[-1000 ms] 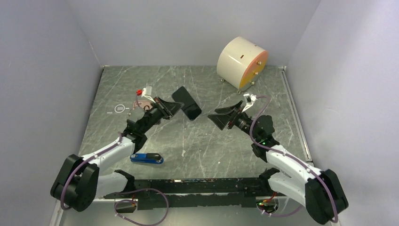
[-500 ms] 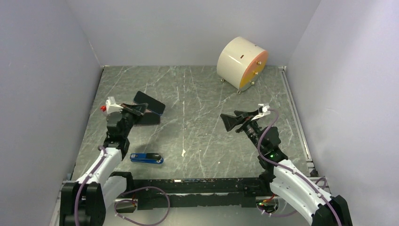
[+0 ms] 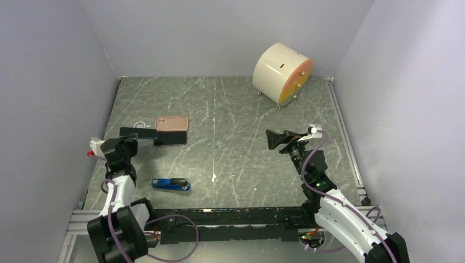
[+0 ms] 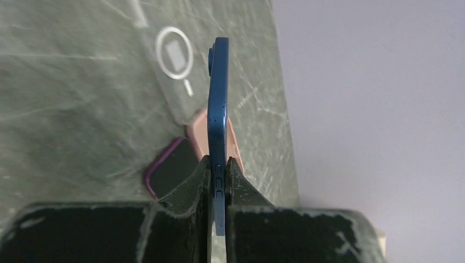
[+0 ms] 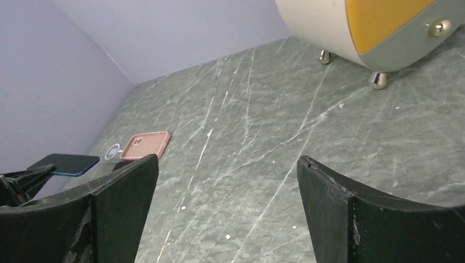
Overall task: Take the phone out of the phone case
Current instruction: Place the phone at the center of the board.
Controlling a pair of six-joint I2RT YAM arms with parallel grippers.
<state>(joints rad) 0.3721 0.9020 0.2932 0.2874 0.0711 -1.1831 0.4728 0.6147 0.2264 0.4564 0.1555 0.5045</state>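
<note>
My left gripper (image 3: 133, 137) is shut on a blue phone (image 3: 137, 132) and holds it above the table at the left. In the left wrist view the phone (image 4: 218, 104) stands edge-on between the fingertips of that gripper (image 4: 218, 160). A dark phone with a purple rim (image 3: 171, 138) lies flat on the table to the right of the blue phone; it also shows in the left wrist view (image 4: 171, 172). My right gripper (image 3: 277, 140) is open and empty over the right middle of the table, its jaws wide apart in the right wrist view (image 5: 227, 164).
A pink case (image 3: 171, 123) lies beside the dark phone. A clear case with a white ring (image 4: 174, 53) lies to its left. A small blue tool (image 3: 170, 184) lies near the front. A cream and orange drum (image 3: 282, 73) stands at the back right.
My left arm has swung back to the left with the blue phone in its grip. The dark phone stays on the table. My right arm has drawn back to the right.
</note>
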